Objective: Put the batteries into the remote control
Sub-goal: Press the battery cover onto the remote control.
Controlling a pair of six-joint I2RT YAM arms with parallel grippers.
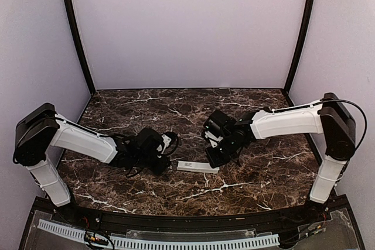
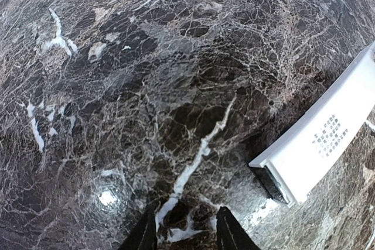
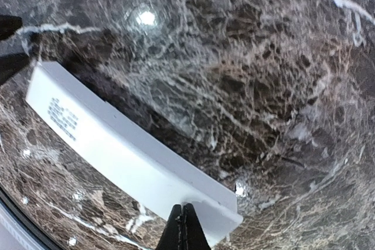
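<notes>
Dark veined marble worktop; remote control lies flat just 6 o'clock of centre, label up; right fingers clenched together at its 3 o'clock end, probably to pin it; left fingers parted, empty, near its 9 o'clock end; no batteries visible; compartment state unclear.
</notes>
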